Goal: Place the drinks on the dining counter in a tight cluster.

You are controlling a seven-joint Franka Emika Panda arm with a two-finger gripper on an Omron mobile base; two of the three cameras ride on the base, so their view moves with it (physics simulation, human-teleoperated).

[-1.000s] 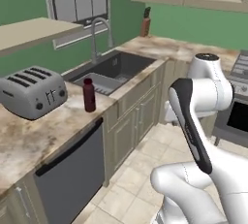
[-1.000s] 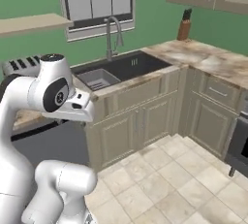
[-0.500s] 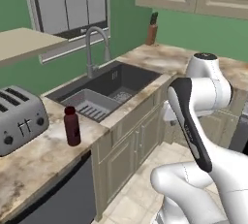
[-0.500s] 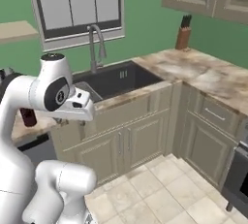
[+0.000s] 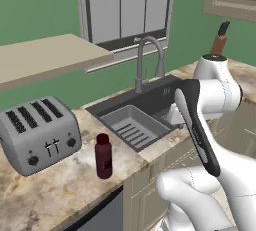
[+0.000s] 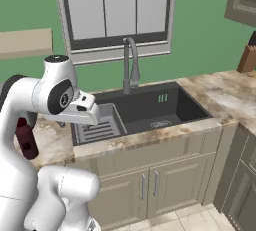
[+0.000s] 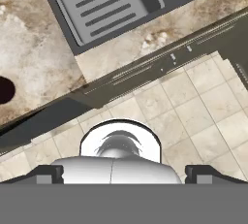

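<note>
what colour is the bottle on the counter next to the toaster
Dark maroon, cap included. The bottle shows best in the left base view.

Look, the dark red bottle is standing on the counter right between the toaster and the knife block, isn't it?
Not quite. The dark red bottle stands on the counter between the toaster and the sink, not the knife block, which sits far past the sink. The left base view shows this.
</note>
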